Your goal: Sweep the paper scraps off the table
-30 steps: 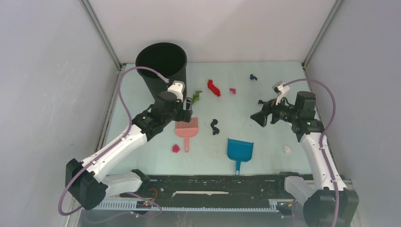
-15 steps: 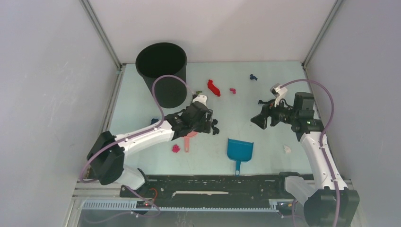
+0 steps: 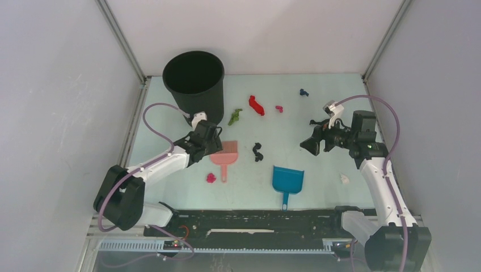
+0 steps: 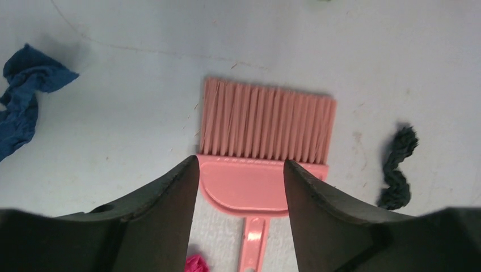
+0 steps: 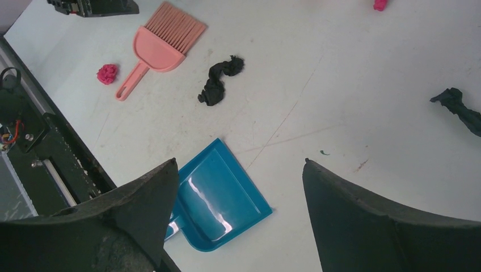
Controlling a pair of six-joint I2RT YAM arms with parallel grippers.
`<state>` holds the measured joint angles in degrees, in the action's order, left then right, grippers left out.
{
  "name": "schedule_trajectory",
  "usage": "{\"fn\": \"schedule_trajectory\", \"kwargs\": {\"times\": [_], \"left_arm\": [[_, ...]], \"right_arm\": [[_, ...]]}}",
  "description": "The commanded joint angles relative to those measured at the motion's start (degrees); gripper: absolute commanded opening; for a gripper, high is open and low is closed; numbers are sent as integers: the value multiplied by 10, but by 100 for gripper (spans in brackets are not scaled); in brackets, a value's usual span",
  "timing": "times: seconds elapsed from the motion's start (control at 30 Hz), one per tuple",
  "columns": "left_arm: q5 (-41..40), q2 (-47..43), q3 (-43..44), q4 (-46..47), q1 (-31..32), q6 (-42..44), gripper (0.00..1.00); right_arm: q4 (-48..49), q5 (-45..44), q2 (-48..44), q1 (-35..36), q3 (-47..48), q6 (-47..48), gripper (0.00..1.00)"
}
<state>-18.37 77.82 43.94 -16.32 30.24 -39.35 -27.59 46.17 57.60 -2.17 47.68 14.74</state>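
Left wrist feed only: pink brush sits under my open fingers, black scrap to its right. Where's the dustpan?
Observer: The blue dustpan lies right of the brush, nearer the front edge, handle pointing toward the arm bases.
Operator: Right arm on it?
Observer: No, the right gripper hovers open and empty, not touching it.
Operator: Scraps outside my view?
Observer: A red scrap and a green scrap lie beyond the brush, right of the black bin.
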Motion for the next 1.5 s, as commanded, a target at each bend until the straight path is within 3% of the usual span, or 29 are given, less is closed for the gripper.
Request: {"fn": "schedule_trajectory", "kwargs": {"times": [0.0,0.3,0.53,0.87,1.27,1.47], "left_arm": [[-31,2,-10,87,-4,-17,62],[-17,69,27,79,-15,0,46],[-40,99,52,39,-16,36,49],[-22,137,71,27,-25,41,41],[-16,164,82,23,-26,46,41],[3,165,81,30,-26,54,21]], "right_arm": [[0,19,1,5,2,11,89],[0,4,3,8,3,16,89],[-1,-4,3,9,3,24,90],[-7,-34,20,43,8,41,90],[-10,-55,21,69,8,56,90],[-12,-71,28,82,8,64,91]]}}
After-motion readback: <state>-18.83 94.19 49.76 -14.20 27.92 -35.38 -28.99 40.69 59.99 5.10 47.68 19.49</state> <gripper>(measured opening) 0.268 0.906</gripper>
